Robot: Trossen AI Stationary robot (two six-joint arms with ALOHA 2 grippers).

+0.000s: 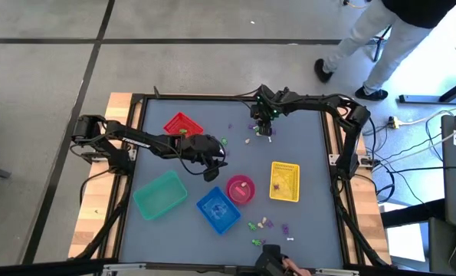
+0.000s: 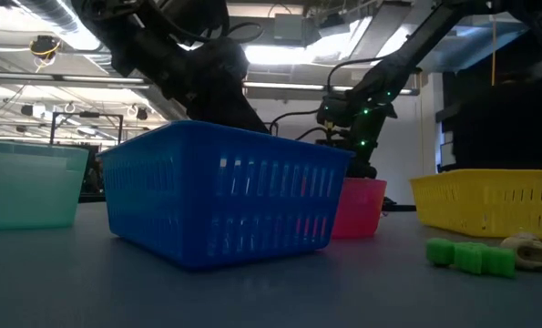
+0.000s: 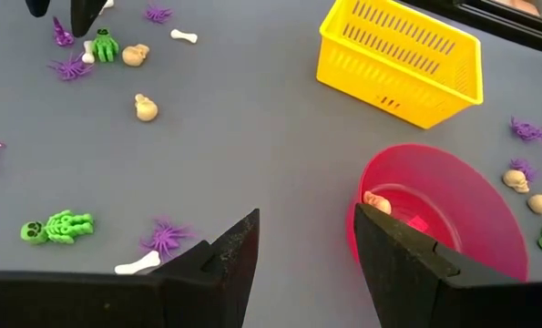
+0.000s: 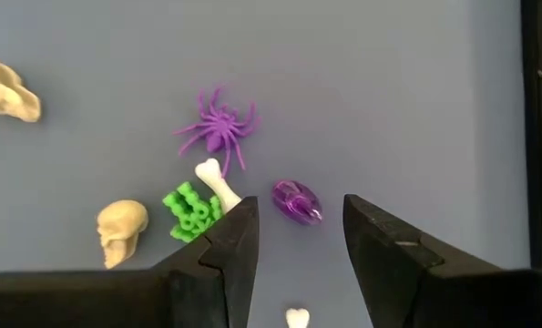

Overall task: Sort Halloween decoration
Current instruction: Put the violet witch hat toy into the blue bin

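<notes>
The Halloween decoration lies loose on the grey table [image 1: 312, 138]. In the right wrist view a purple trinket [image 4: 296, 200] lies just ahead of the gap of my right gripper [image 4: 300, 208], which hangs open above it near the table's far edge [image 1: 264, 130]. Beside it are a white bone [image 4: 218, 180], a green hand [image 4: 193, 211], a cream skull [image 4: 122, 228] and a purple spider [image 4: 218, 126]. My left gripper [image 3: 307, 219] is open and holds nothing, just left of the pink bowl [image 3: 444, 210], in which a cream piece [image 3: 377, 202] lies.
Red basket [image 1: 183, 124], teal basket [image 1: 160, 194], blue basket [image 1: 218, 208] and yellow basket [image 1: 284, 182] stand around the bowl. More trinkets lie near the front edge [image 1: 270, 226] and by my left gripper: a green skeleton [image 3: 56, 228] and a purple spider [image 3: 166, 239]. A person stands beyond the far right corner.
</notes>
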